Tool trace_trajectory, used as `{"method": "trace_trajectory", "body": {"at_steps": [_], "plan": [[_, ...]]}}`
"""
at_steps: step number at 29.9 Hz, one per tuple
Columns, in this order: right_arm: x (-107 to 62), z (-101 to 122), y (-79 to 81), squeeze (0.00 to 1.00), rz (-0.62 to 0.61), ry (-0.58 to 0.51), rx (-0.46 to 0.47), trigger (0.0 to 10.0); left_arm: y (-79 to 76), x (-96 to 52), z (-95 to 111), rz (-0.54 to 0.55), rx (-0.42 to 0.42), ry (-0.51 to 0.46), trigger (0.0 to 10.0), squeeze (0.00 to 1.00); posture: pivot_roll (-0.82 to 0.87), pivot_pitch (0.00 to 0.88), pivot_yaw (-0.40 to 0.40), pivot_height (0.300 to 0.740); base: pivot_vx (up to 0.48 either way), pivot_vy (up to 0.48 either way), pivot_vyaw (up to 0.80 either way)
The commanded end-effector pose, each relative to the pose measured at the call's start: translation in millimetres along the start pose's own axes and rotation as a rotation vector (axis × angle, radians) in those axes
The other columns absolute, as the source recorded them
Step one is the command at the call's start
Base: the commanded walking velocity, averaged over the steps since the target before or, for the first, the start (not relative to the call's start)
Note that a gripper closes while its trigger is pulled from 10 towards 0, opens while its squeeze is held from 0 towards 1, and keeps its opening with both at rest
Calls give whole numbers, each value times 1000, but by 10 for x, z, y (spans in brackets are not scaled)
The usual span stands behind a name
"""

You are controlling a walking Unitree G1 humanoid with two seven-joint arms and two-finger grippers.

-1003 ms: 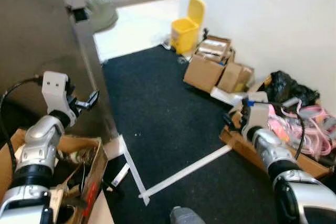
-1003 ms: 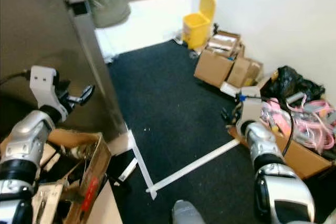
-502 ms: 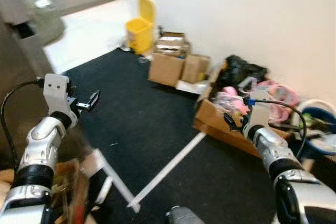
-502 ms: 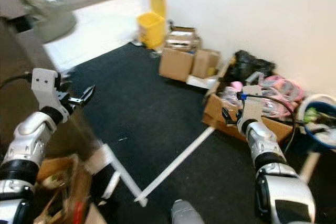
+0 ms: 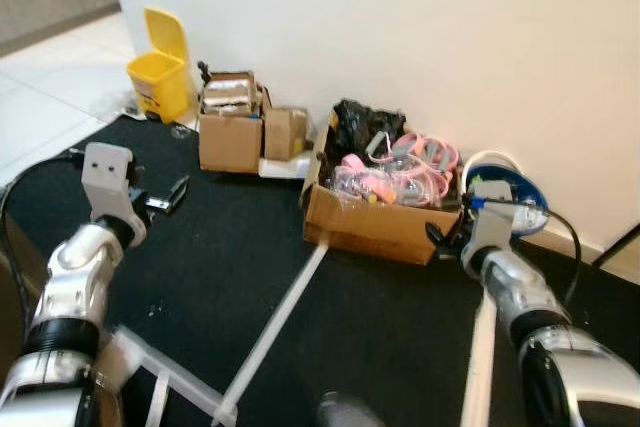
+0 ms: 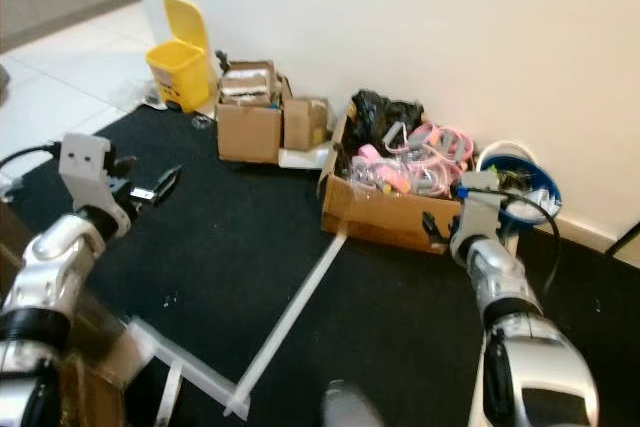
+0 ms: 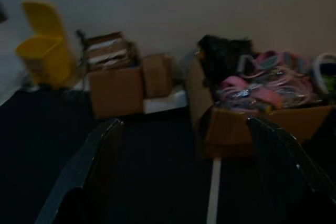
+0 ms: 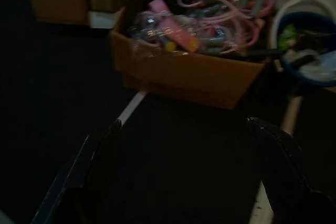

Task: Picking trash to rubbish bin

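We cannot tell what lies inside the blue bucket (image 6: 515, 187); the right arm (image 6: 485, 267) covers part of it. The labels on the small cardboard boxes (image 5: 232, 127) are too small to read, and our wrist views are dark and soft.

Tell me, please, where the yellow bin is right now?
The yellow bin stands far ahead on the robot's left in the eye views, against the white wall, beside the small cardboard boxes.
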State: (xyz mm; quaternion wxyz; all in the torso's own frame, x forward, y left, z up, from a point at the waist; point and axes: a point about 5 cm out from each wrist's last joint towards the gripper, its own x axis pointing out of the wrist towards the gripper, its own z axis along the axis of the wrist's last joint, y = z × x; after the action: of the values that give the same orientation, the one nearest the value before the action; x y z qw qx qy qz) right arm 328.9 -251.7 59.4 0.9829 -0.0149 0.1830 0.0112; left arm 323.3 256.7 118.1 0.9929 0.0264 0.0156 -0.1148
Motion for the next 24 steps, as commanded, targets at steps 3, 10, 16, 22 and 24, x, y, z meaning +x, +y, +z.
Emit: {"method": "trace_trajectory", "body": {"at_steps": [3, 10, 16, 22, 24], "plan": [[7, 52, -11, 0, -2, -23, 4, 10000, -19, 6, -23, -5, -11, 10, 10000, 0, -88, 0, -17, 740, 0, -316, 0], [12, 50, 14, 0, 8, -26, 3, 10000, -14, 4, -38, 1, -20, 14, 10000, 0, -88, 0, -21, 740, 0, -463, 0], [14, 45, 28, 0, 13, -25, 2, 10000, -14, 9, -36, 2, -22, 14, 10000, 0, -90, 0, -20, 740, 0, -462, 0], [19, 43, 58, 0, 27, -29, 0, 10000, -17, 13, -38, 2, -25, 13, 10000, 0, -91, 0, -21, 740, 0, -464, 0], [20, 44, 61, 0, 29, -28, -1, 10000, -18, 14, -35, 2, -25, 12, 10000, 0, -91, 0, -21, 740, 0, -463, 0]]}}
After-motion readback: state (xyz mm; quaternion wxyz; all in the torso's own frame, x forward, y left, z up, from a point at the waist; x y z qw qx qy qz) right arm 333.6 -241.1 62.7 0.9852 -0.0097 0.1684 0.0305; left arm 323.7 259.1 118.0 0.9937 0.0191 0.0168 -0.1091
